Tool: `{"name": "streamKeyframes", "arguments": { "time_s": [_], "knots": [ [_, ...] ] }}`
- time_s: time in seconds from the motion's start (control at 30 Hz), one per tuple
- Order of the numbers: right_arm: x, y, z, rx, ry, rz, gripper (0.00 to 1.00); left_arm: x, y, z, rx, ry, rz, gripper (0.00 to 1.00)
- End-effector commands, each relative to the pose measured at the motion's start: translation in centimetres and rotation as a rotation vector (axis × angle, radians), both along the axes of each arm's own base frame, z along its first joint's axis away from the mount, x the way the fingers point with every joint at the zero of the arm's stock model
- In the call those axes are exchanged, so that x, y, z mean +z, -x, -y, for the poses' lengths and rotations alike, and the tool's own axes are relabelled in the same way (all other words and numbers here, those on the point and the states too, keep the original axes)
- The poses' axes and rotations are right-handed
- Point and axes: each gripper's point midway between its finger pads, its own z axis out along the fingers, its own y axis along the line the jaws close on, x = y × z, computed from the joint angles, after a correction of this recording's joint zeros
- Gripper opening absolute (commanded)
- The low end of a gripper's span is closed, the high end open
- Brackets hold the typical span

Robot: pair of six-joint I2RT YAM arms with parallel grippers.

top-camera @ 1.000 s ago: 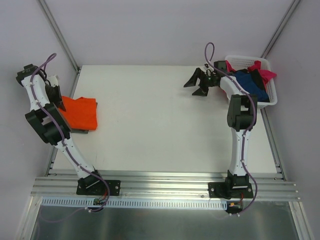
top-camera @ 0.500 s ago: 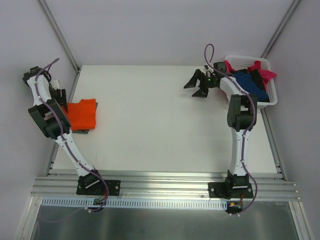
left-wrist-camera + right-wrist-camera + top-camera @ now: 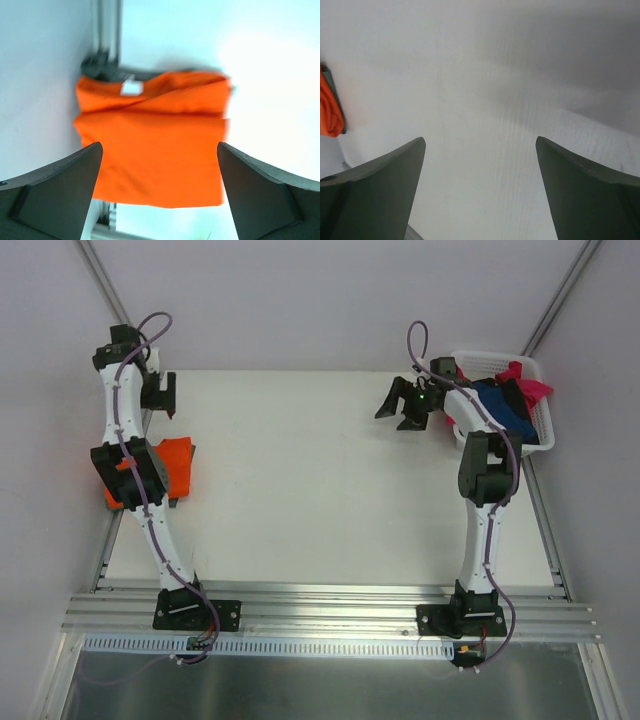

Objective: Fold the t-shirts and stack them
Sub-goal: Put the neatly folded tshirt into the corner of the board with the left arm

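A folded bright orange t-shirt [image 3: 172, 465] lies at the table's left edge on a darker grey-green t-shirt [image 3: 178, 502], of which only the edge shows. My left gripper [image 3: 163, 398] hangs open above and beyond them, holding nothing. In the left wrist view the orange t-shirt [image 3: 155, 140] fills the space below the left gripper [image 3: 159, 146], with the grey-green t-shirt [image 3: 102, 70] peeking out behind. A navy t-shirt [image 3: 500, 405] and a magenta t-shirt [image 3: 535, 387] lie crumpled in the basket. My right gripper [image 3: 398, 412] is open over bare table just left of the basket.
The white slatted basket [image 3: 490, 353] stands at the back right corner. Grey walls with metal rails close in the table [image 3: 320, 480] on three sides. The right wrist view shows the white table surface [image 3: 485, 150] and the orange t-shirt's edge [image 3: 327, 107] far left.
My left gripper opened, let go of the orange t-shirt and rose towards the far left corner. The t-shirt stays folded on the stack. The right gripper drifted slightly to the right.
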Motion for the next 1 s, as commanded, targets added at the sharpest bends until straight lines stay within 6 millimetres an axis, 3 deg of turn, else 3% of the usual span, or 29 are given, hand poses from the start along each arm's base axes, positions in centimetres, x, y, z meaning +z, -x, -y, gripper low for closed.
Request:
{"name": "streamKeyframes", "arguments": {
  "time_s": [0.0,0.03,0.07,0.13,0.17,0.3,0.37,0.57,0.67,0.8,0.97],
  "knots": [
    [7.0,0.2,3.6,-0.026,0.232,0.18,0.97,10.8,-2.4,6.4,-0.06,-0.059,0.296,0.99],
    [6.9,0.1,5.4,-0.075,0.335,0.181,0.97,12.2,-2.6,8.3,-0.076,-0.026,0.341,0.99],
    [7.2,0.5,6.3,-0.097,0.388,0.176,0.97,12.7,-2.9,11.8,-0.14,-0.001,0.359,0.99],
    [7.8,2.0,8.8,-0.166,0.529,0.159,0.97,13.6,-2.6,15.2,-0.199,0.05,0.381,0.99],
    [8.0,2.6,9.4,-0.181,0.557,0.159,0.97,13.9,-2.4,19.1,-0.275,0.073,0.386,0.99],
    [10.8,5.8,11.3,-0.235,0.625,0.219,0.97,16.4,-1.3,25.6,-0.406,0.103,0.45,0.99],
    [13.3,7.7,11.6,-0.239,0.628,0.271,0.97,17.8,-0.8,27.5,-0.45,0.139,0.487,0.99],
    [19.0,11.4,12.0,-0.228,0.629,0.385,0.97,22.7,0.2,29.7,-0.523,0.235,0.63,0.99],
    [21.1,13.1,12.8,-0.219,0.676,0.397,0.97,24.9,2.0,30.5,-0.541,0.304,0.67,0.99],
    [22.5,15.0,15.0,-0.258,0.773,0.37,0.97,26.1,4.0,30.4,-0.532,0.265,0.694,0.99],
    [22.3,16.7,15.3,-0.249,0.785,0.372,0.97,26.6,4.9,30.0,-0.512,0.229,0.708,0.99]
  ]
}}
